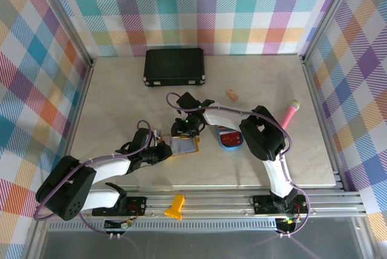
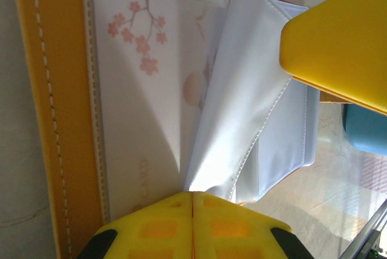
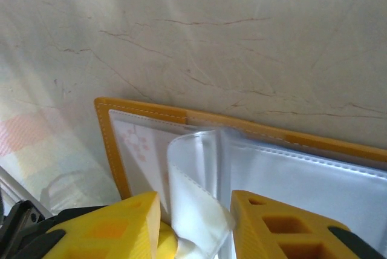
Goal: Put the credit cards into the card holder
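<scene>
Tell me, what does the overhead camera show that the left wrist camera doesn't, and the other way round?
Overhead gives the layout: a black case at the back of the table, a pink microphone to the right, and a red card lying in the blue tray. The left wrist camera gives close detail: a white card printed with pink blossoms sitting in a pocket, the stitching, and the clear sleeves lifted up. Both show the yellow card holder lying open, the blue tray beside it, and the left fingers closed together by it.
</scene>
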